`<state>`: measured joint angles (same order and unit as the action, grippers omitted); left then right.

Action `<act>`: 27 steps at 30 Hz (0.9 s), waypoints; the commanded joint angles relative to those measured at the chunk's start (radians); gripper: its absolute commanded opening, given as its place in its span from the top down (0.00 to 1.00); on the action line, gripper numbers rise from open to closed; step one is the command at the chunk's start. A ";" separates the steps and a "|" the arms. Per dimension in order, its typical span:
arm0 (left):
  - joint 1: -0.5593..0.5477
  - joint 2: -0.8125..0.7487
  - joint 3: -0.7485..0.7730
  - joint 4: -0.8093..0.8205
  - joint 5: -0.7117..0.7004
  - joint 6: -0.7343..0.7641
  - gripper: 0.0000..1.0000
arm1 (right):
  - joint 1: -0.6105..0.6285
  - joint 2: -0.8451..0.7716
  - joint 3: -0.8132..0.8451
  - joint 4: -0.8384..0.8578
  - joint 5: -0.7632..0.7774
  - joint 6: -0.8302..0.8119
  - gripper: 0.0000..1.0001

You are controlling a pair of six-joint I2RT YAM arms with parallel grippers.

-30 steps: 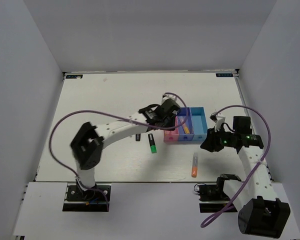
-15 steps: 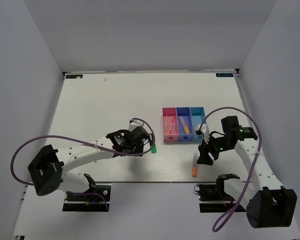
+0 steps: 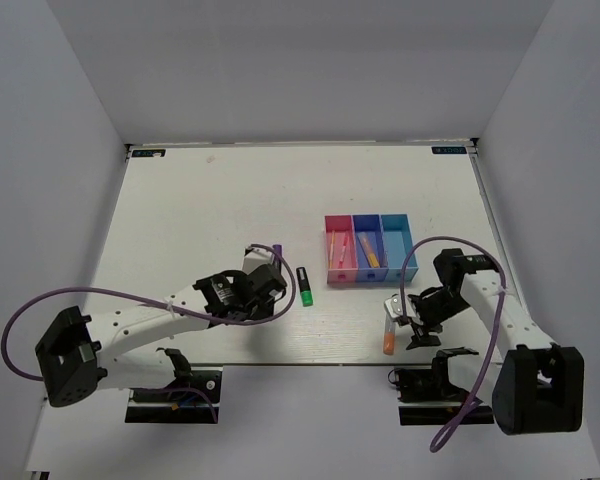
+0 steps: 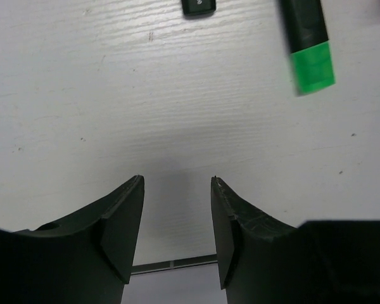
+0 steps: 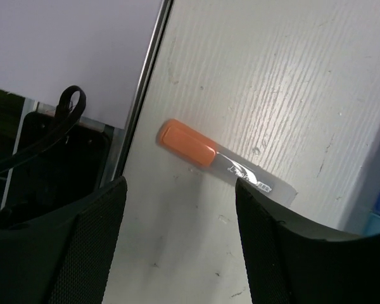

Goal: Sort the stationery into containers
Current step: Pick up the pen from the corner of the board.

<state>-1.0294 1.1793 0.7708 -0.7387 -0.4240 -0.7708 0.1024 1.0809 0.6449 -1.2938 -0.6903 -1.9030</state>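
The left gripper [image 4: 177, 183] hangs released and empty, the green-capped marker [image 4: 309, 47] ahead to its right on the tabletop [image 4: 114, 95]. The right gripper [image 5: 180, 183], likewise released, has the grey-orange marker [image 5: 225, 163] lying just ahead. The bins [image 3: 366, 281] beyond hold some pens [image 3: 371, 256], so sorting looks partly done.

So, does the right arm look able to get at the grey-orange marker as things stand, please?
Probably yes: the right gripper hovers open close above the grey-orange marker, which lies flat on the table with nothing over or against it.

White links [image 3: 140, 320], black joints [image 3: 68, 358], purple cables [image 3: 446, 238], black curved fingers [image 4: 117, 231].
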 commanded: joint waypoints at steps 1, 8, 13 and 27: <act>-0.009 -0.049 -0.021 -0.021 -0.038 -0.019 0.43 | 0.005 0.066 0.080 -0.061 0.073 -0.918 0.28; -0.011 -0.089 -0.080 -0.025 -0.041 -0.041 0.43 | 0.003 0.174 0.133 -0.051 0.111 -1.186 0.30; -0.011 -0.102 -0.096 -0.030 -0.039 -0.050 0.43 | 0.013 0.212 0.115 0.057 0.097 -1.239 0.29; -0.009 -0.041 -0.087 -0.011 -0.019 -0.074 0.43 | 0.031 0.272 0.023 0.171 -0.020 -1.216 0.28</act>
<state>-1.0348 1.1240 0.6701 -0.7597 -0.4377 -0.8322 0.1257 1.3441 0.7116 -1.1465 -0.6697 -1.9720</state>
